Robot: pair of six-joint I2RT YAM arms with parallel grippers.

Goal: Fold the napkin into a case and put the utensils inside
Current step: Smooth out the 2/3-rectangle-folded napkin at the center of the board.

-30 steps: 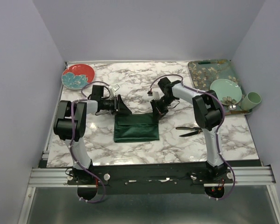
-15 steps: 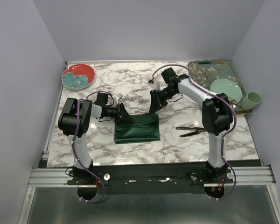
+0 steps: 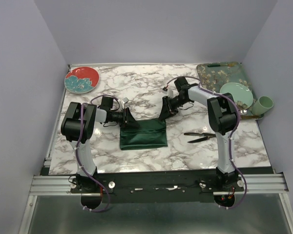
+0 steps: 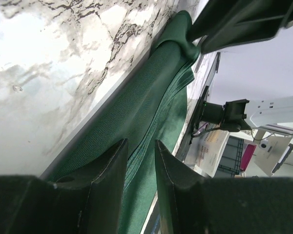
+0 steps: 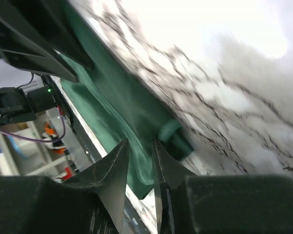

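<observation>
1. Top external: dark green napkin (image 3: pixel 142 135) lies folded on marble table (image 3: pixel 136 85), between both arms.
2. L gripper (image 3: pixel 128 117) at its far-left corner, fingers slightly apart; can't tell if cloth is pinched.
3. R gripper (image 3: pixel 166 109) just above far-right corner, jaws apart, holding nothing.
4. Utensils (image 3: pixel 199 136) lie right of napkin.

This is a robotics lab, with a test cell built inside it. Plain lavender walls (image 3: pixel 151 29) box in a marble-patterned counter (image 3: pixel 136 87) on three sides. An aluminium rail (image 3: pixel 156 183) runs along its near edge. The left arm (image 3: pixel 80 124) and right arm (image 3: pixel 224 117) are bolted there, with purple cables (image 3: pixel 78 148) strung along them. Tableware sits only at the far corners: a red plate (image 3: pixel 82 79), a floral tray (image 3: pixel 219 73), a pale green plate (image 3: pixel 236 93) and a cup (image 3: pixel 265 103). The wrist views look past the cell to a white equipment stand (image 4: pixel 278 109), a dark storage bin (image 4: pixel 234 152) and a black device with a green light (image 5: pixel 19 105).
</observation>
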